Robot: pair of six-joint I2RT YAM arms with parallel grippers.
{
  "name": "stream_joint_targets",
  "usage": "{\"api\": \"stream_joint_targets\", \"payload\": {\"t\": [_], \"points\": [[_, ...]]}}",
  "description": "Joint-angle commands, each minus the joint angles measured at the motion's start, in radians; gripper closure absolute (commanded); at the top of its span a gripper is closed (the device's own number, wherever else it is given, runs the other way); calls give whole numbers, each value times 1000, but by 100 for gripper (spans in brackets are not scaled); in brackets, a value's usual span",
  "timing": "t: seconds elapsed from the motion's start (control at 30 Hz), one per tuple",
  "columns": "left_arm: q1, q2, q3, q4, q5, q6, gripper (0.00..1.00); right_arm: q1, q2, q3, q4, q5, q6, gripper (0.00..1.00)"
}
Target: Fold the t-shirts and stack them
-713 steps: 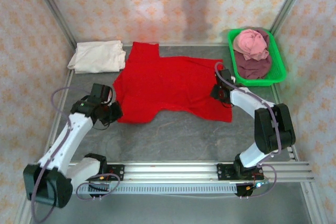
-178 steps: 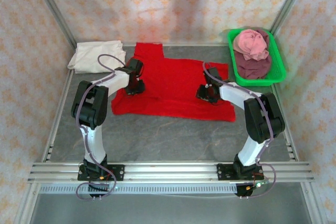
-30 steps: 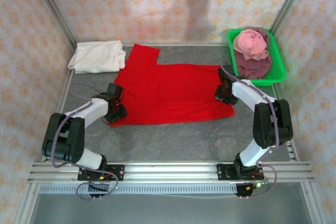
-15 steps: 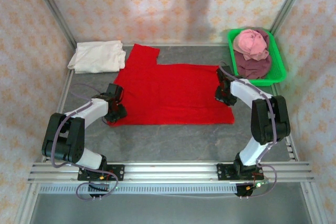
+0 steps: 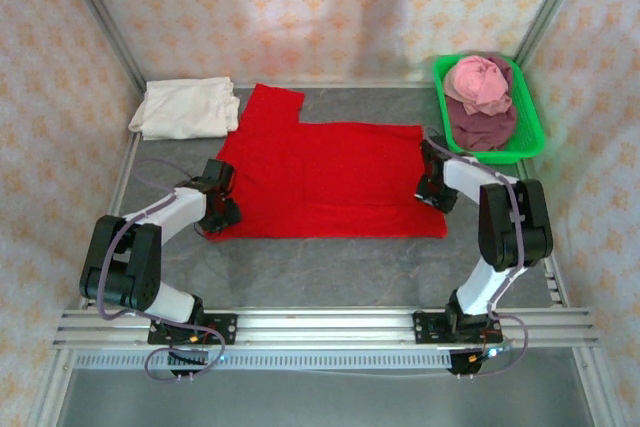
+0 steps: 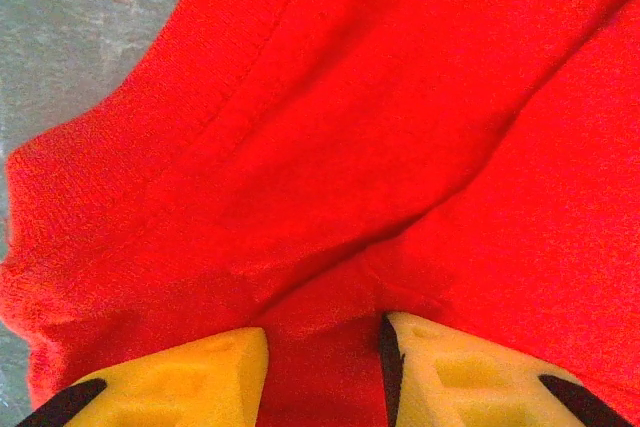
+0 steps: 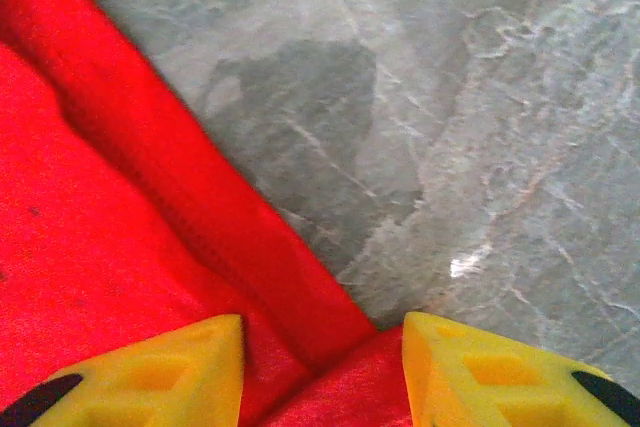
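Two grippers are down on the red t-shirt (image 5: pixel 325 177), which lies spread flat in the middle of the table (image 5: pixel 330 267), one sleeve poking toward the back edge.

Left gripper (image 5: pixel 222 215) sits at the shirt's near-left corner. In its wrist view the yellow fingers (image 6: pixel 180 377) stand narrowly apart, red cloth lying loose between them, creases fanning out from there.

Right gripper (image 5: pixel 432 192) sits at the shirt's right-hand edge. Jaws a little wider, the doubled hem running in between its fingers (image 7: pixel 480 367) (not gripped yet; bare grey table just beyond).

Cream-white t-shirt (image 5: pixel 185 107) lies folded at far left, just beside the red sleeve. Pink t-shirt (image 5: pixel 478 82) is bundled on the maroon t-shirt (image 5: pixel 480 129) in the green tray (image 5: pixel 532 137), far right.

Handling, by judgement: light, limp knit with no stiffness; it will sag and drag rather than hold shape. Best taken at hems and corners, both sides lifted together so the fold lands square.
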Motion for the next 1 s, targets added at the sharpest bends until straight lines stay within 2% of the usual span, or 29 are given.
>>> {"api": "stream_joint_targets", "payload": {"t": [0.0, 0.17, 0.3, 0.5, 0.63, 0.73, 0.8, 0.97], "points": [[3, 19, -17, -33, -43, 18, 63, -22, -52, -45, -19, 32, 3, 54], [4, 28, -20, -29, -40, 18, 63, -72, -72, -92, 16, -46, 0, 53], [4, 24, -20, -32, -43, 18, 63, -77, -68, -112, 32, -66, -2, 53], [4, 23, -25, -31, -46, 18, 63, -78, -97, -117, 41, -88, 0, 59], [3, 26, -25, -26, -46, 17, 63, -86, -142, -116, 29, -91, 4, 71], [4, 29, -22, -27, -46, 18, 63, -93, -178, -108, 8, -77, 2, 73], [5, 28, -23, -26, -46, 18, 63, -98, -190, -105, -1, -71, -1, 80], [5, 29, -22, -27, -49, 19, 63, -106, -187, -111, 6, -93, -1, 91]]}}
